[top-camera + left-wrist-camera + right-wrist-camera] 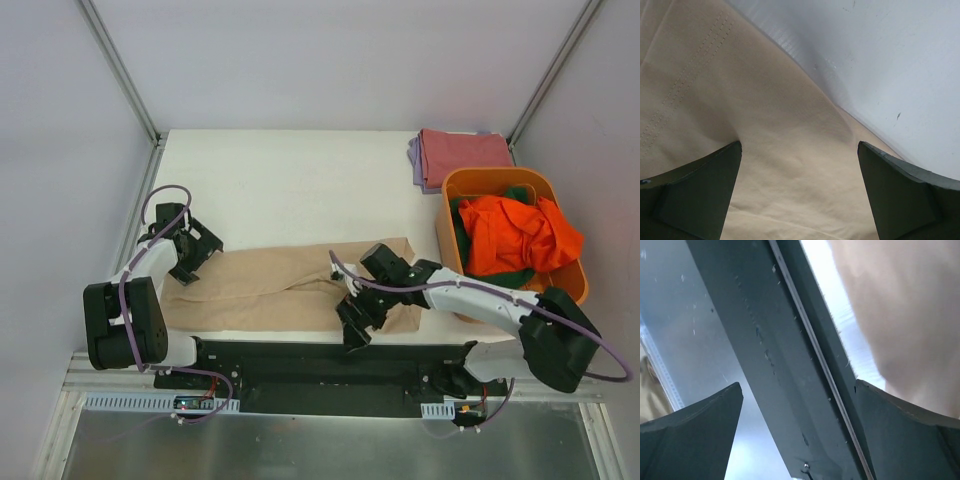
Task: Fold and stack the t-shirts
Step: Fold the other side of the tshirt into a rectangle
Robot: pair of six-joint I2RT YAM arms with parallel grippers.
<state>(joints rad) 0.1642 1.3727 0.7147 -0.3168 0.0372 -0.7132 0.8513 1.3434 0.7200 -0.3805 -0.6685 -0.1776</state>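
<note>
A beige t-shirt (280, 285) lies spread sideways along the table's near edge. My left gripper (192, 258) is open just above the shirt's left end; in the left wrist view the gripper (800, 150) has beige cloth (765, 100) between its spread fingers, nothing held. My right gripper (355, 325) is open at the shirt's near right part, over the table's front edge; in the right wrist view the gripper (799, 390) is empty, with beige cloth (910, 300) at the upper right. A dusty red shirt (465, 155) lies folded on a lavender one (414, 155) at the back right.
A rigid orange tub (497, 176) stands at the right, holding a crumpled bright orange shirt (515, 235) over a dark green one (517, 192). A black rail (320, 360) runs below the table's front edge and shows in the right wrist view (765, 340). Walls enclose the table.
</note>
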